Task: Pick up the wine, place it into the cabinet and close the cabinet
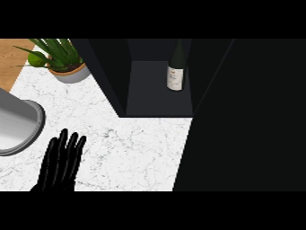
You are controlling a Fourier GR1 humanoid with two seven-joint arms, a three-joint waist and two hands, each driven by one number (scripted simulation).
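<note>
Dark wine bottle, pale label

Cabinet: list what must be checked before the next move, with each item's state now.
1. Wine bottle inside the cabinet, upright on its floor: ok.
2. Bottle free of any hand: ok.
3. Cabinet closed: not ok; its front is open, and the dark panel at the right looks like the open door.
4. Left robot hand away from the opening: ok; it rests open at the view's lower left.
5. Right robot hand ready at the door: cannot tell; it is out of view.
6. Potted plant out of the door's way: ok; it stands left of the cabinet.
</note>
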